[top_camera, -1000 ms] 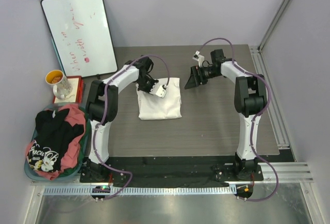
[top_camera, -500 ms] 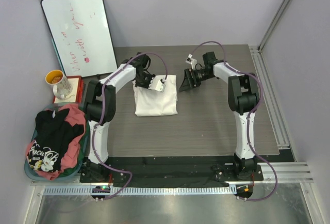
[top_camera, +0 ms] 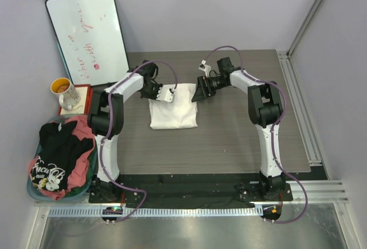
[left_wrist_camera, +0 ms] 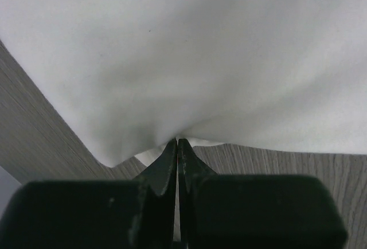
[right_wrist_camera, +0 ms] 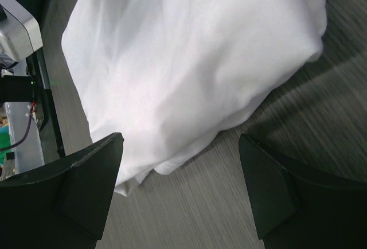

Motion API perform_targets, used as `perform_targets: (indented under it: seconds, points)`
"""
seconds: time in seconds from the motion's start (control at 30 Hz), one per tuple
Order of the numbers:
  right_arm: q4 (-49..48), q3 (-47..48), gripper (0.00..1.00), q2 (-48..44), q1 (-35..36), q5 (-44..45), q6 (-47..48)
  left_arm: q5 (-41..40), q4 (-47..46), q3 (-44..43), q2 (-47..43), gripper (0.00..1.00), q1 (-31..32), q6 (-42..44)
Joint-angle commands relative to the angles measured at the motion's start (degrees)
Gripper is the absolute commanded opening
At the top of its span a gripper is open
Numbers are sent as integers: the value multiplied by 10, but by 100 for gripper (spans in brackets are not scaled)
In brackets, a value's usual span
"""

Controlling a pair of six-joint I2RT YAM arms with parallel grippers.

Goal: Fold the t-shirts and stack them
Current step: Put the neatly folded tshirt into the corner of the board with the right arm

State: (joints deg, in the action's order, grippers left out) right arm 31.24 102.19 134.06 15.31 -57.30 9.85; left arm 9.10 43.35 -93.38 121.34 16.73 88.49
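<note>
The white t-shirt [top_camera: 174, 111] lies folded mid-surface [top_camera: 241, 140]. The left pincer [left_wrist_camera: 176, 141] is clamped on the cloth at its 11 o'clock corner. The right pincer [right_wrist_camera: 180, 139] gapes over the 1 o'clock corner. Best to bite deep there, then lift both corners level.

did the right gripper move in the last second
Yes. The right gripper has shifted left, away from the rail on the right side, up to the right edge of the white t-shirt, fingers open.
</note>
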Motion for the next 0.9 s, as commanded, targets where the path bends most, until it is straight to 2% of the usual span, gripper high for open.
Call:
perform_targets:
  seconds: [0.0,0.47,0.83,0.87]
  points:
    - [-35,27,88,17,14,-9,-28,-2,9,7,-1,0,-4,-21]
    - [-78,43,87,51,57,-9,-75,-1,14,50,-30,0,-6,-56]
    - [-92,47,70,69,84,-5,-87,2,13,81,-91,0,-25,-117]
    - [-92,48,65,74,87,-4,-87,2,13,93,-103,0,-28,-118]
